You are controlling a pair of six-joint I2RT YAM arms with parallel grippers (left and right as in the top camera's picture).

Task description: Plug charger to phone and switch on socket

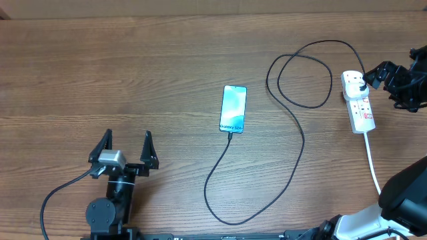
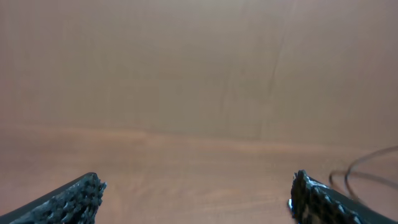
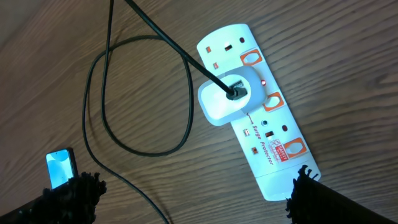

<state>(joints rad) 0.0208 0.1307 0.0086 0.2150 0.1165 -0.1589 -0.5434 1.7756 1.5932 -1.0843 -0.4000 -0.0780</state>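
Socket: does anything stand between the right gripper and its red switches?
Nothing visible does. The right gripper is open and faces the socket; the charger is plugged in beside the switches, not over them.

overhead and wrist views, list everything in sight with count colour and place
table: one, brown wood, under everything
phone: one, light blue screen, table centre
cable: one, black, looping between phone and plug
power strip: one, white with red marks, right side
plug: one, white, strip's middle socket
cord: one, white, from strip toward near edge
left pincer: one, black, open, near left edge
right pincer: one, black, open, over the strip
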